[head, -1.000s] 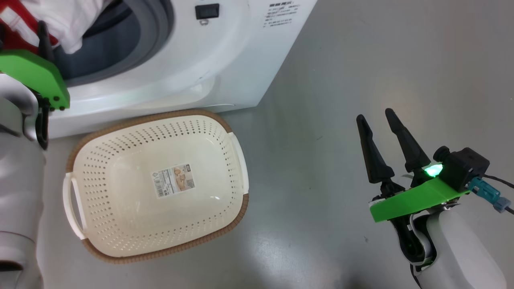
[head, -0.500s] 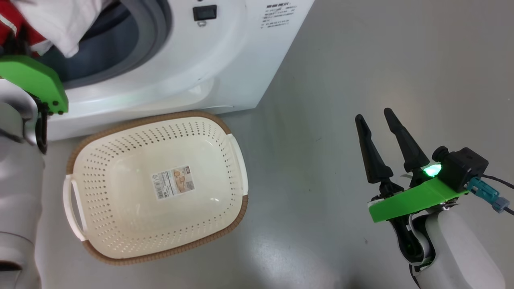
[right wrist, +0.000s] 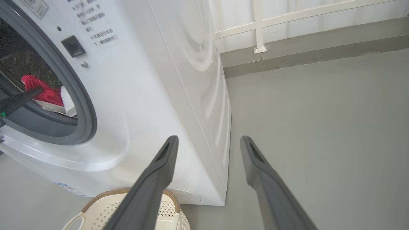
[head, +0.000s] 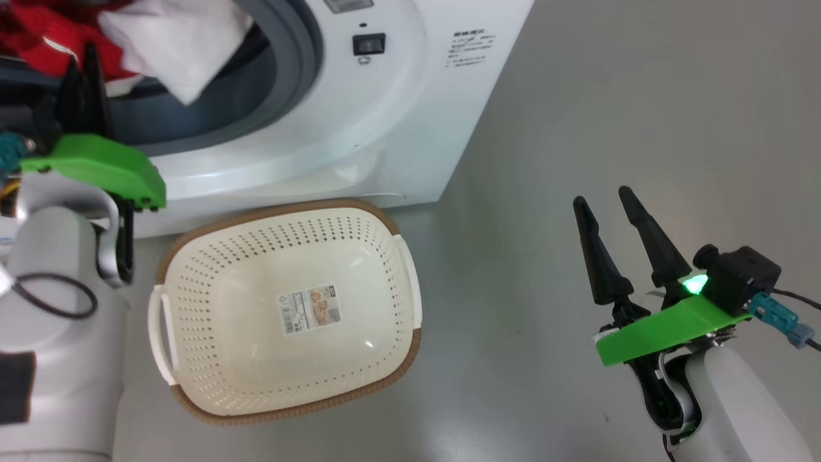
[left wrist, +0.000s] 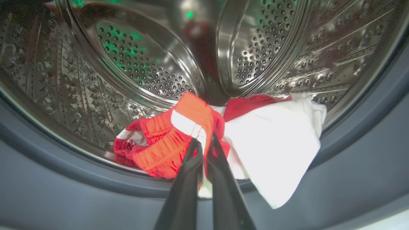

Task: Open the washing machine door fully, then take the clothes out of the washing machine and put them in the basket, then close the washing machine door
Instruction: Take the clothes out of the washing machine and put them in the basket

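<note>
I hold the left gripper (left wrist: 204, 142) in the mouth of the washing machine (head: 359, 128), its two fingers pressed together on a fold of the clothes (left wrist: 159, 147), where red ribbed fabric meets a white stripe. The pinch sits on the near edge of the bundle, which I judge gives the shortest pull over the grey rubber ring (left wrist: 48, 179). The clothes lie low at the front of the steel drum (left wrist: 143, 64), with a white panel draped outward across the ring. The basket (head: 385, 221) stands on the floor (head: 545, 128) directly below the opening, close against the machine's base, with nothing in it but its label sticker (head: 309, 309). That placement keeps the carry short: draw out, lower, release. The right gripper (head: 601, 196) hangs over bare floor well apart to the right, fingers spread wide and holding nothing; I judge it is parked there to leave the left arm's path to the basket free. The step in hand is extraction. Only one fold is gripped, so the rest of the bundle may trail or catch on the ring, and a slow, level withdrawal is advisable. Transfer to the basket and closing of the washing machine door are not yet done
</note>
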You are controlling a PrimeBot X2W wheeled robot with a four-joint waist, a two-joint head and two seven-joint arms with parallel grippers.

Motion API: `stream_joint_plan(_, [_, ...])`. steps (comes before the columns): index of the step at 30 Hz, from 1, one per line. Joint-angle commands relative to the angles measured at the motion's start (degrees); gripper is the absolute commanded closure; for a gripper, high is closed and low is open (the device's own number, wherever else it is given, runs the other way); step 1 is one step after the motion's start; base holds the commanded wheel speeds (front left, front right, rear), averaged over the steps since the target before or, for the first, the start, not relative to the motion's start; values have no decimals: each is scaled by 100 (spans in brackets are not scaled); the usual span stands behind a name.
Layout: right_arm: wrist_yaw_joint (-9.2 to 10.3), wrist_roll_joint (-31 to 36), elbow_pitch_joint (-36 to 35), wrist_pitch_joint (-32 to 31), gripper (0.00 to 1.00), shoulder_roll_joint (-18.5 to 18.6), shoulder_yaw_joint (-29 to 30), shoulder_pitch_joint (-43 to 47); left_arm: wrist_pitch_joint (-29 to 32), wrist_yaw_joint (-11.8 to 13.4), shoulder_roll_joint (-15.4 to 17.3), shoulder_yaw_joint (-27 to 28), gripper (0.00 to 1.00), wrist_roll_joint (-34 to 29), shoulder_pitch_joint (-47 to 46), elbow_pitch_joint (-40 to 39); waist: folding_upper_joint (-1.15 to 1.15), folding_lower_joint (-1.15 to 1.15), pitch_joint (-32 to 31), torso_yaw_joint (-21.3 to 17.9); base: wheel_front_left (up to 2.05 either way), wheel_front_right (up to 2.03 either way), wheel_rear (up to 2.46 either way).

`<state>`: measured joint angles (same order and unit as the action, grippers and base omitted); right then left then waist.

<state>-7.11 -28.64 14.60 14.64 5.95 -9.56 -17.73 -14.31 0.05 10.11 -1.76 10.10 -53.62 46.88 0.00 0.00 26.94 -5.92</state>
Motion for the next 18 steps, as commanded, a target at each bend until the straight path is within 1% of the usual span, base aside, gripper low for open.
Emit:
stream_joint_plan(1, [-37,15,-107,36,0,50,-99,134,-68,44,211,157,100,-33,104,-252,0,0,-137,129,0,0,0])
stream_joint_plan(4, [-37,6,-90,36,0,89,-110,182,-68,52,109,283,100,-85,455,-832,0,0,-242,209,0,0,0])
stream_joint_plan(10, [-37,-17,-76,36,0,144,-128,259,-68,-16,-87,448,100,-264,1045,-1926,0,0,-373,318,0,0,0])
stream_joint_plan(18, [-37,-36,-72,36,0,161,-129,309,-68,-127,-322,659,100,-410,1661,-3052,0,0,-439,383,0,0,0])
